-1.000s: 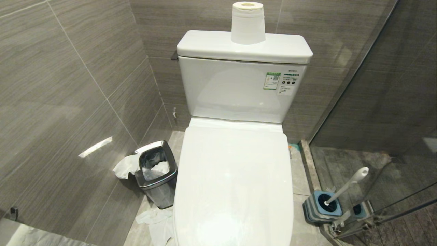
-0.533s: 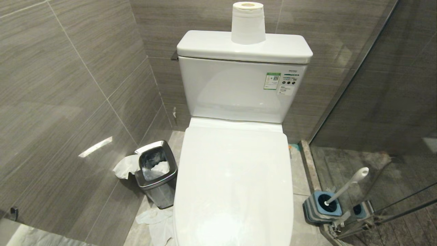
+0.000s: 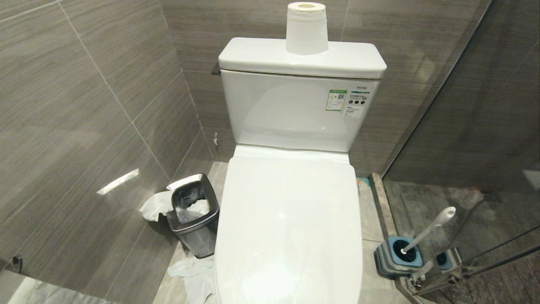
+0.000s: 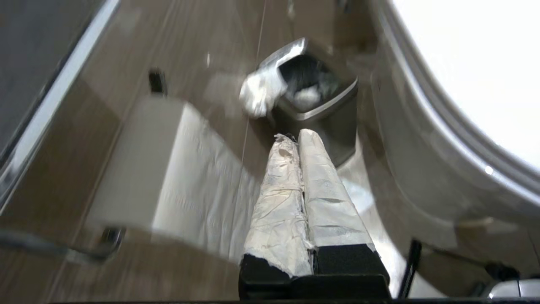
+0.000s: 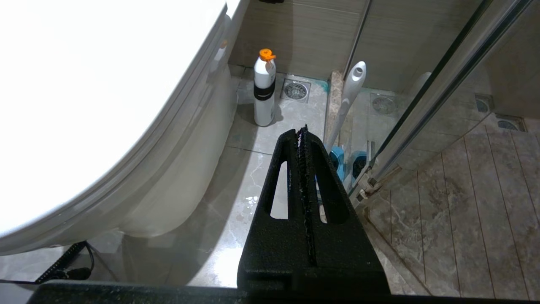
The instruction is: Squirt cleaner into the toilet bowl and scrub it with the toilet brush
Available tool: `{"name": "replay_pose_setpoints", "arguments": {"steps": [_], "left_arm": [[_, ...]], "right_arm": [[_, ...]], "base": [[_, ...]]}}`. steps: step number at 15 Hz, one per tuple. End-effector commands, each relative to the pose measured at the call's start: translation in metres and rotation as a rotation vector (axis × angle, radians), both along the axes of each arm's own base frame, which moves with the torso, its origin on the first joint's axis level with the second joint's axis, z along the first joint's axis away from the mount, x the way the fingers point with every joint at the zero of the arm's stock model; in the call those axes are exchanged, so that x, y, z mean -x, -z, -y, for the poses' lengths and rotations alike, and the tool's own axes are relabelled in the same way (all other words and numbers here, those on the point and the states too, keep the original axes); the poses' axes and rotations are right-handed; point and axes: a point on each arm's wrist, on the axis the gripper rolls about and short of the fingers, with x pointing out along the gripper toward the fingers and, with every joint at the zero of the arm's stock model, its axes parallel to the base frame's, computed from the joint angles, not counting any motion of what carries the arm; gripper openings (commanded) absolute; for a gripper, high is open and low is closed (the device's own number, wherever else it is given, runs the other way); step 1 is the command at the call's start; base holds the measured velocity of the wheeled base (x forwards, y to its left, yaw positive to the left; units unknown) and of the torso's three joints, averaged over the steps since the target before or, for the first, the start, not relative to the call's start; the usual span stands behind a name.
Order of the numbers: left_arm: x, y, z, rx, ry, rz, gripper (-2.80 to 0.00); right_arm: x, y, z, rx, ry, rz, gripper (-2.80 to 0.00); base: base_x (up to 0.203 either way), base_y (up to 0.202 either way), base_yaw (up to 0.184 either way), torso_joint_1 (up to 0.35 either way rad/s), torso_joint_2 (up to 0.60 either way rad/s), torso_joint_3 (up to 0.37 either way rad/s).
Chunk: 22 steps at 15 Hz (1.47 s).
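The toilet bowl (image 3: 289, 228) stood at the centre of the head view with its white lid (image 3: 291, 202) lowered flat over it, so the basin was hidden and no cleaner could be seen on the porcelain. A paper roll (image 3: 306, 28) stood upright on the cistern (image 3: 295, 109) at twelve o'clock. The toilet brush (image 3: 430, 228) leaned in its grey-and-blue base (image 3: 398, 255) on the floor at about four o'clock from the bowl, beside the glass shower screen (image 3: 485, 126). A steel waste bin (image 3: 194, 215) sat at about nine o'clock, just beside the bowl, with crumpled tissue (image 3: 156, 205) hanging over its rim. The left gripper (image 4: 295, 137), its fingers wrapped in pale covering, was closed and empty, pointing toward the bin along the bowl's left flank. The right gripper (image 5: 302, 131) was likewise closed on nothing, low beside the bowl's right flank, aimed toward the brush and a white bottle with an orange cap (image 5: 264, 90) standing on the floor tiles.
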Motion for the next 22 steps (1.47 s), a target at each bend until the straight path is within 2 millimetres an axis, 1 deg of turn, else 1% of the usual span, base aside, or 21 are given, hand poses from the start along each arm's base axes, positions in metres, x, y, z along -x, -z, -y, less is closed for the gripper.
{"name": "replay_pose_setpoints", "arguments": {"steps": [1,2,4,8,22], "left_arm": [[-0.0036,0.0005,0.0010,-0.010,0.044,0.074,-2.80],[-0.0040,0.0057,0.0014,0.005,0.064,0.024,-2.80],[-0.0040,0.0092,0.0014,0.060,0.063,-0.009,-2.80],[-0.0038,0.0093,0.0012,0.192,0.052,-0.015,-2.80],[-0.0041,0.0093,0.0011,0.207,0.046,-0.009,-2.80]], "right_arm": [[-0.0001,0.0000,0.0000,0.000,-0.001,-0.002,-2.80],[-0.0001,0.0000,0.0000,0.000,-0.001,-0.002,-2.80],[-0.0001,0.0000,0.0000,0.000,0.000,-0.002,-2.80],[-0.0001,0.0000,0.0000,0.000,-0.001,-0.002,-2.80],[-0.0001,0.0000,0.0000,0.000,-0.001,-0.002,-2.80]], "base": [[0.000,0.000,0.000,0.000,0.00,0.000],[0.000,0.000,0.000,0.000,0.00,0.000],[0.000,0.000,0.000,0.000,0.00,0.000],[0.000,0.000,0.000,0.000,0.00,0.000],[0.000,0.000,0.000,0.000,0.00,0.000]]}}
